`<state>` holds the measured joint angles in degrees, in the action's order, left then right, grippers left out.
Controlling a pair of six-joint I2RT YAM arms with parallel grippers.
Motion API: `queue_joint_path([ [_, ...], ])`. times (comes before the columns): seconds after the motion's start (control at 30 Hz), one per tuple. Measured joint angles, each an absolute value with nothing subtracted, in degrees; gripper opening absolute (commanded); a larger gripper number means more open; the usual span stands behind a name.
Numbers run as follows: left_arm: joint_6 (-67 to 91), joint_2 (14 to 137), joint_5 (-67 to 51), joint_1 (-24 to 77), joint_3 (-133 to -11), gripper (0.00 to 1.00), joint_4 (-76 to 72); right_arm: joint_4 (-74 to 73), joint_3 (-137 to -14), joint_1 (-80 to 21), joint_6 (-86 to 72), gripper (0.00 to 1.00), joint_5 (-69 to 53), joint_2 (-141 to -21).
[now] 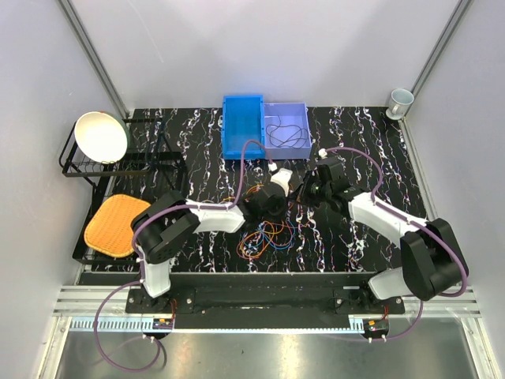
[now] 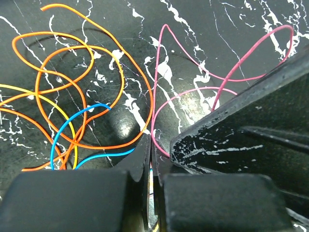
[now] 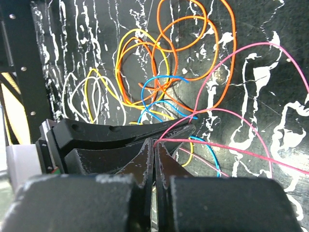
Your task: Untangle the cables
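Wrist views show 1 thin pink wire cable (image 2: 155, 87) pinched in the closed jaws of left gripper (image 2: 150, 145) and right gripper (image 3: 154, 144); the top view cannot resolve it.

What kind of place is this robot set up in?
Probably a robotics lab test cell: plain white panels enclose the table, a left arm and right arm are bolted at its near edge, and staged props, a dish rack and blue bin, share it with tangled cables.

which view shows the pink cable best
Left wrist: the pink cable loops over bare table beside the orange cables, down to the left tool. Right wrist shows it crossing blue cables and running out of frame. Top external barely shows it.
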<state>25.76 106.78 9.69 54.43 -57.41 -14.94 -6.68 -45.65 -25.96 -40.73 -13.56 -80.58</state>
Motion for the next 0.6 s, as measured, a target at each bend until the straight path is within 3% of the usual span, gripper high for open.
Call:
queue_joint_path([
  [0.27,24.34,103.53,12.75,55.46,-54.17,0.0,-16.75,-7.88,-46.85,-25.32,-41.76,0.03,-17.67,-79.37],
  [0.3,24.16,102.24,12.97,55.53,-53.32,0.0,-16.8,-8.51,-47.33,-25.28,-41.87,0.13,-17.91,-78.98],
  [0.43,23.24,95.7,14.04,55.7,-50.61,0.0,-16.47,-10.94,-50.28,-24.82,-42.06,0.3,-19.27,-76.82],
  [0.47,22.85,93.97,14.28,55.7,-50.33,0.0,-16.25,-11.51,-51.2,-24.67,-41.93,0.5,-19.51,-76.18],
  [0.5,22.44,92.05,14.52,55.7,-50.19,0.0,-16.01,-11.99,-52.1,-24.51,-41.93,0.62,-19.66,-75.53],
  [0.6,21.21,86.67,15.44,55.72,-50.19,0.0,-15.57,-12.71,-54.06,-24.29,-41.85,0.77,-19.86,-73.95],
])
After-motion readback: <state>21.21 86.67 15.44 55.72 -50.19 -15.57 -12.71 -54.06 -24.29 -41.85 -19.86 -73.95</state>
